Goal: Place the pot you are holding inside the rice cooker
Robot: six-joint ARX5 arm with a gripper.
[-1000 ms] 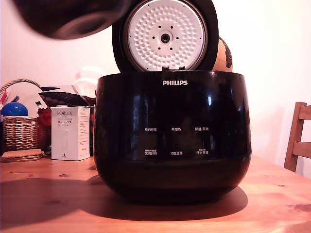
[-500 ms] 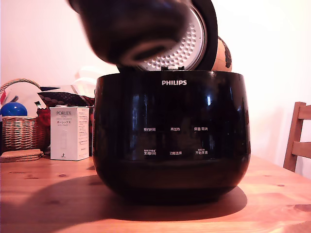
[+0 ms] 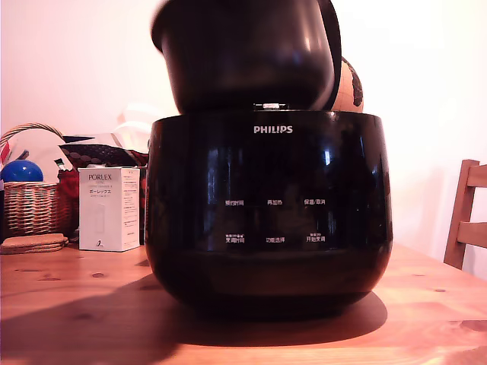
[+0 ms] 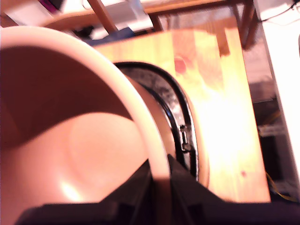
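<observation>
In the exterior view we see the pot [image 3: 243,53] hanging upright right above the open mouth of the rice cooker [image 3: 268,213], its rounded base level with the cooker's top edge and partly covering the raised lid [image 3: 333,46] behind it. We cannot tell from this view whether the base has gone below the rim. The cooker stands on the wooden tabletop [image 3: 68,304].

In the wrist view our hand [image 4: 161,187] is clenched on the pot's rim: one dark finger [image 4: 136,192] sits inside the wall and the other [image 4: 187,190] outside it, with the pale rim [image 4: 140,126] running up between them. The pot's interior [image 4: 70,140] fills the left part of that picture, and the cooker's dark rim [image 4: 176,108] curves just beyond the pot's wall, with tabletop past it.

At the exterior view's left stand a white box [image 3: 109,209] and a wicker basket [image 3: 30,205]; a wooden chair [image 3: 466,220] is at its right.
</observation>
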